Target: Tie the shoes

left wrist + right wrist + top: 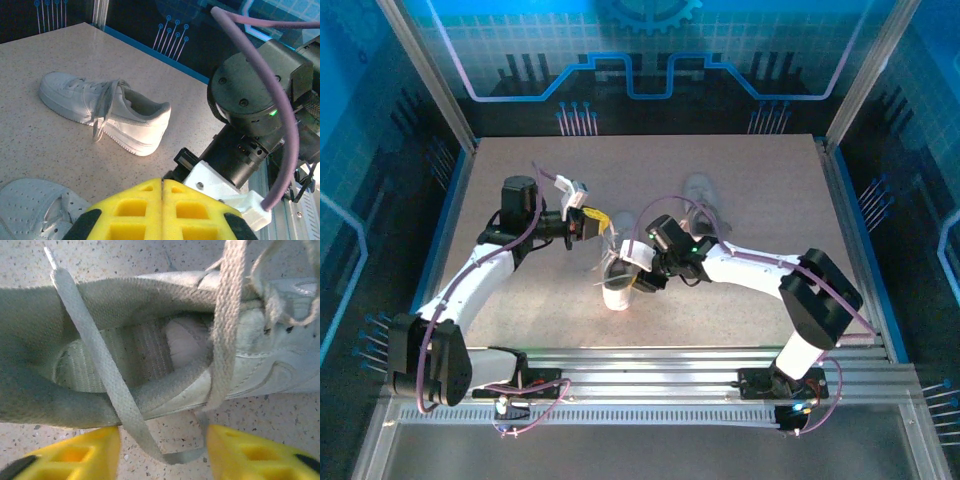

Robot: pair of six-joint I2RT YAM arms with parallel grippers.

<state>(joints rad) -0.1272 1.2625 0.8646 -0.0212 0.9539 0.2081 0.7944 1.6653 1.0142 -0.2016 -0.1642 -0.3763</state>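
Yellow pads [75, 457] of the right gripper [162, 460] stand wide apart, straddling a loose lace [95, 365] draped across the near shoe [150, 295], likely to pinch it. The left gripper [162, 202] is closed, with a lace held between its pads. Both grey-white shoes sit mid-table [770, 180], untied, the far shoe [105, 112] nearer the back edge.

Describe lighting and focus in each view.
Top external: bluish cast, near shoe pale and low-contrast against the table. Left wrist: far shoe sharp with a soft shadow, the yellow left tool crowding the bottom edge. Right wrist: even light, lace weave crisp, right tool slightly soft.
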